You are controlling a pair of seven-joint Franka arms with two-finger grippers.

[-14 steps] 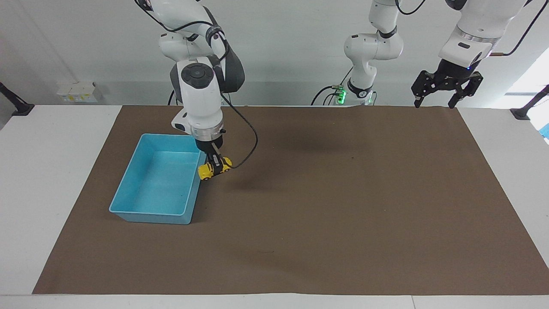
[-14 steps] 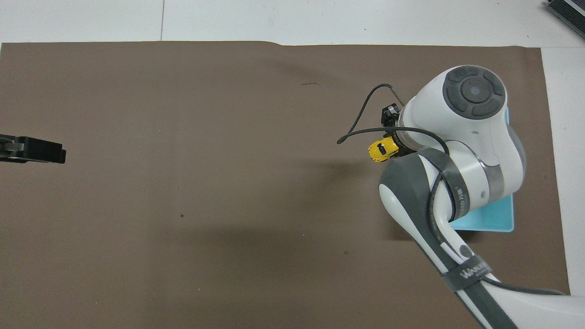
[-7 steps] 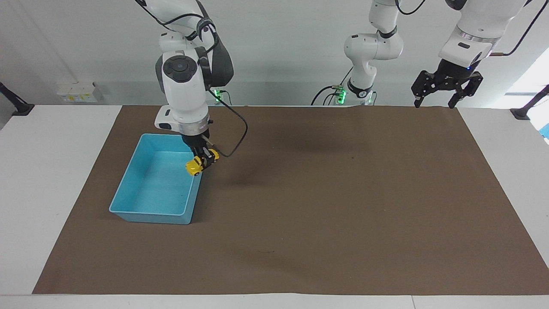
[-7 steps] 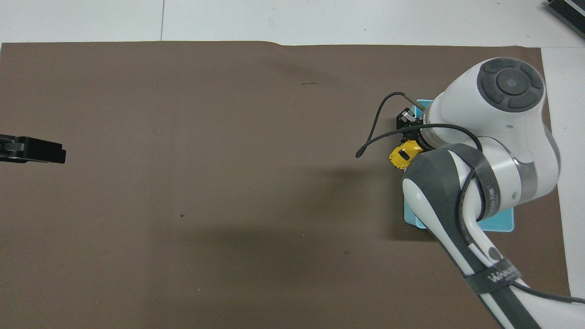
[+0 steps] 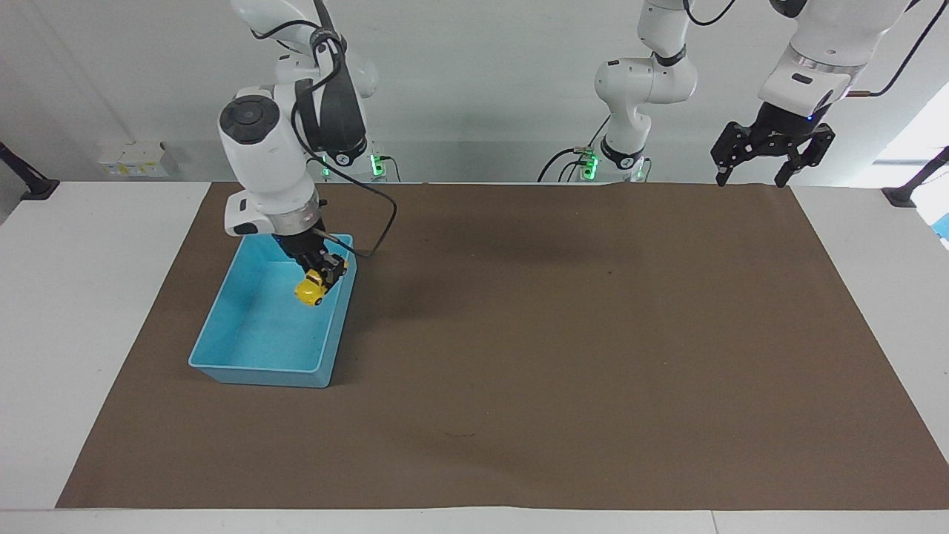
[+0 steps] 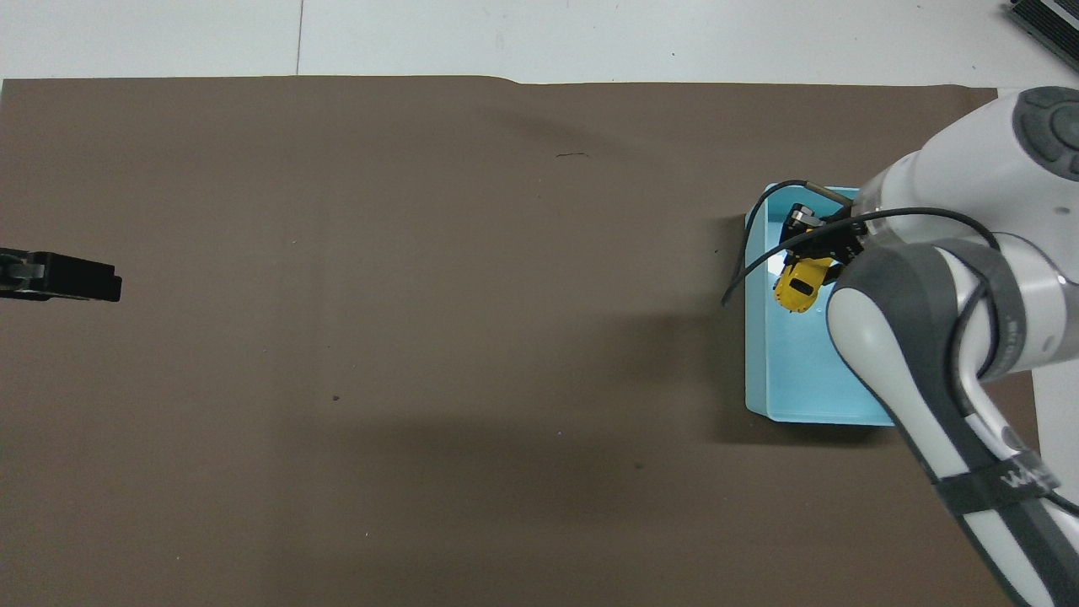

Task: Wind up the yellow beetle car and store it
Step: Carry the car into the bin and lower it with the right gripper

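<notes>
The yellow beetle car (image 5: 311,288) is held in my right gripper (image 5: 326,271), which is shut on it. The car hangs tilted, nose down, over the inside of the blue bin (image 5: 256,368), above the bin's part nearer to the mat's middle. In the overhead view the car (image 6: 796,287) shows under the right gripper (image 6: 811,251), inside the bin's outline (image 6: 756,354). My left gripper (image 5: 749,180) is open and empty, raised over the mat's edge at the left arm's end of the table, where it waits. Its tip shows at the overhead view's edge (image 6: 99,283).
A brown mat (image 5: 556,334) covers most of the white table. The bin stands on the mat toward the right arm's end. A black cable loops from the right wrist (image 5: 374,230) beside the bin.
My right gripper has carried the car from beside the bin's rim to over the bin's inside, toward the right arm's end. The left arm has not moved.
</notes>
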